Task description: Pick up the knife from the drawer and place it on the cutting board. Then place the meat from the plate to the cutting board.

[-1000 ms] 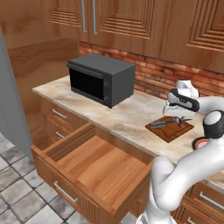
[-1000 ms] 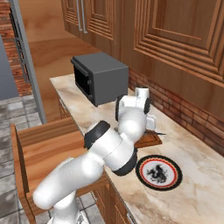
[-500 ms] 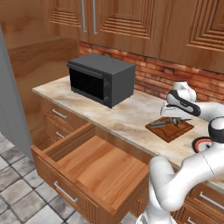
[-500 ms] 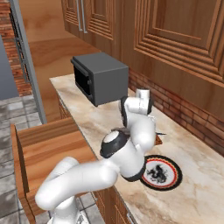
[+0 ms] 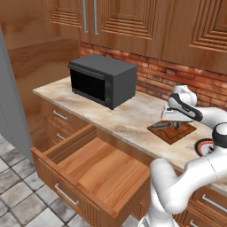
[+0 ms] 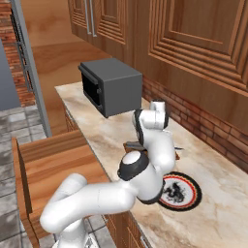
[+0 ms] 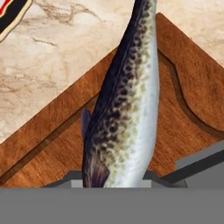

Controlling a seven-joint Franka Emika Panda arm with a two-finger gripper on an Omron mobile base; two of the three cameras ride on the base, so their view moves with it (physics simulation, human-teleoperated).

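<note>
Hanging over the cutting board (image 7: 183,109), the end effector (image 5: 177,120) has its jaws nearly closed on the meat (image 7: 124,105), a speckled fish-shaped piece that dangles lengthwise above the board's recessed centre in the hand view. The knife (image 5: 161,126) already lies across the board, and the plate (image 6: 177,191) sits just beside the board on the desk (image 5: 128,119). The drawer (image 5: 93,173) stands open below. To finish well, lower the meat until it rests flat inside the rim, clear of the knife, then open the jaws and lift straight up so it does not drag or roll off.
</note>
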